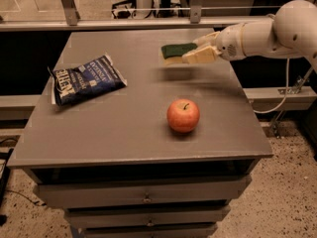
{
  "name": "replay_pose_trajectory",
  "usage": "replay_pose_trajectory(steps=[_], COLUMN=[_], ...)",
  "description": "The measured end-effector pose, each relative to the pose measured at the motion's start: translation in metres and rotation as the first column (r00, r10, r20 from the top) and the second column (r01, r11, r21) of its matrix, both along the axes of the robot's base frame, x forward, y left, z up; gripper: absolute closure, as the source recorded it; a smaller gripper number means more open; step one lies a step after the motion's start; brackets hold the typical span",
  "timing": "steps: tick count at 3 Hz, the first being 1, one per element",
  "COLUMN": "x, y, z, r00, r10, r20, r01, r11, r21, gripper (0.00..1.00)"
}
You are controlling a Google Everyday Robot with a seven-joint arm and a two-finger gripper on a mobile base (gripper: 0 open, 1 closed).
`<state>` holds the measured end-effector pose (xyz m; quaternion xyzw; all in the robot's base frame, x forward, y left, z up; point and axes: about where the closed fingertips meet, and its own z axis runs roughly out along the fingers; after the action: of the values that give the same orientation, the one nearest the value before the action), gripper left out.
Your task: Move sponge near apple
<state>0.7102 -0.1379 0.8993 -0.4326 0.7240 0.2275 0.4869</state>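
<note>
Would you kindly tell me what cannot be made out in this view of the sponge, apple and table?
Camera view, sponge: its right end is hidden by the gripper holding it over the table's far right.
Camera view, arm: cut off by the right edge.
Camera view, apple: its back is hidden by itself.
Camera view, drawers: cut off by the bottom edge.

Gripper (pixel 194 54), over the far right part of the table (pixel 124 143), clasps the sponge (pixel 174 51); the sponge's right end is covered by the fingers (pixel 200 56) and its outline is slightly blurred. The arm (pixel 262 33) runs off the right edge. The drawers (pixel 146 198) are cut by the bottom edge. Small print on the blue bag (pixel 85 79) is illegible
</note>
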Motion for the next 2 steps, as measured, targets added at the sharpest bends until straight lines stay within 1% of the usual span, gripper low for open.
replay_pose_trajectory(steps=[1, 2], x=[-0.036, -0.076], y=[-0.022, -0.046], z=[-0.010, -0.019], r00=[0.9988, 0.9934], r10=[0.027, 0.084], r20=[-0.040, -0.078], r01=[-0.029, -0.089], r11=[0.999, 0.994], r21=[-0.035, -0.060], gripper=[1.00, 1.00])
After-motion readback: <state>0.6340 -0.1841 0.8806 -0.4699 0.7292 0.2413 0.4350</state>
